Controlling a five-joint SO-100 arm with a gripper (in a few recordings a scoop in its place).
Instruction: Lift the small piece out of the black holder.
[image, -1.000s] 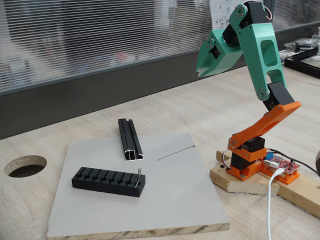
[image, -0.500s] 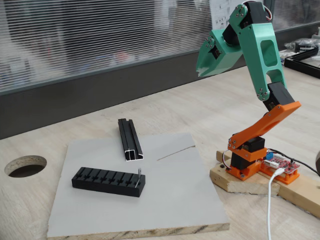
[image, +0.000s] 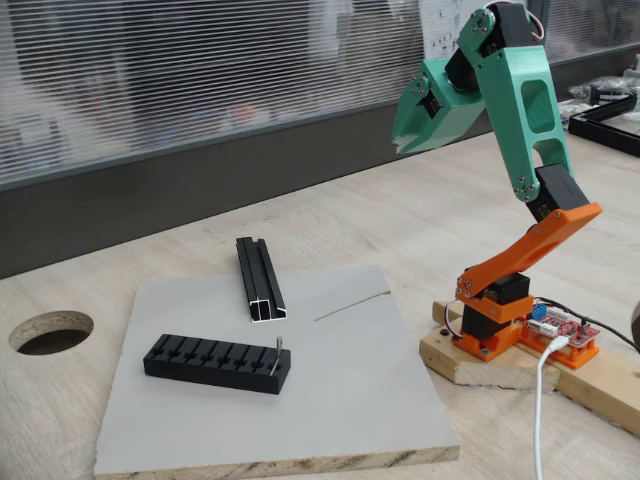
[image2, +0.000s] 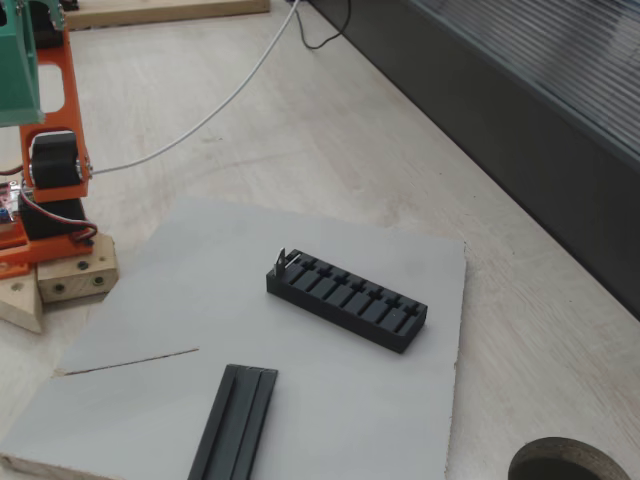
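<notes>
While our jaws (image: 404, 140) hang high, empty, shut, the small piece (image: 278, 355) stands in the black holder (image: 216, 364); we must descend onto it.

Counted in both fixed views: one black holder (image: 217, 363) (image2: 347, 300), one small piece (image: 278, 354) (image2: 283, 261) standing at its end slot, one grooved rail (image: 260, 279) (image2: 234, 424), one thin cut in the board, one grey board (image: 350, 400) (image2: 200, 270), one round table hole (image: 50, 331) (image2: 570, 465).
</notes>
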